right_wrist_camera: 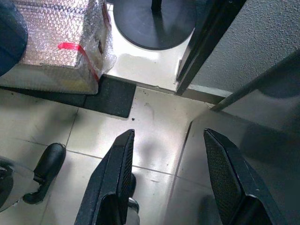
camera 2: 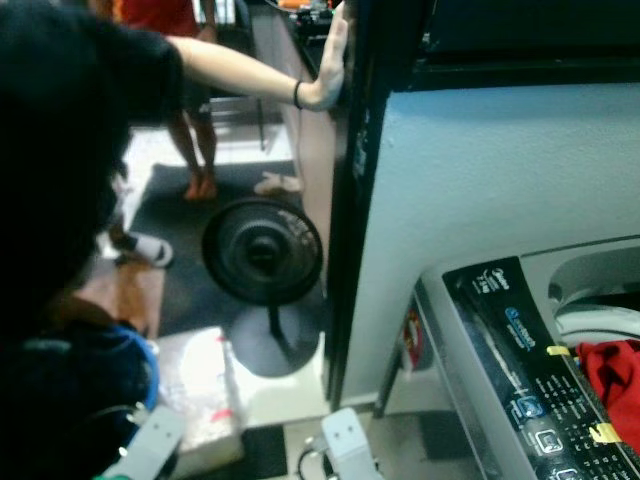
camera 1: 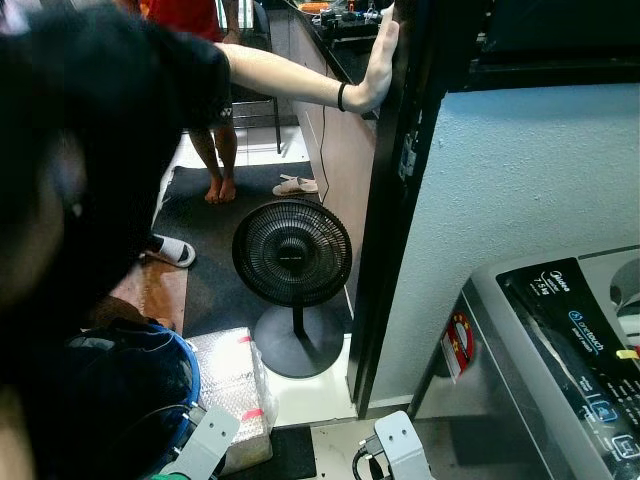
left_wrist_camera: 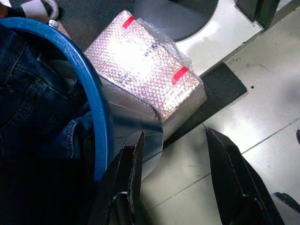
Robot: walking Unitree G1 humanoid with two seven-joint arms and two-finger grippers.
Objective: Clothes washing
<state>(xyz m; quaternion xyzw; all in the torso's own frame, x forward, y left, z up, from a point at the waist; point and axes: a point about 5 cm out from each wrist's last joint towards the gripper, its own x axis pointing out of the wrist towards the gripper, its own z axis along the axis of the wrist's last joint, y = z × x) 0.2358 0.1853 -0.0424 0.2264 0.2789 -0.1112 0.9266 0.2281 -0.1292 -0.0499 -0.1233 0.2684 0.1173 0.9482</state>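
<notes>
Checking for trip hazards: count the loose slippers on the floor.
2. One white slipper lies on the dark mat's left edge, left of the fan; another slipper lies beyond the fan. The person may hide more.

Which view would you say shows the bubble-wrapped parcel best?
The left wrist view: the parcel lies whole beside the blue basket, both red tapes visible. The right wrist view shows one corner; the eye views show it small, partly behind the basket.
</notes>
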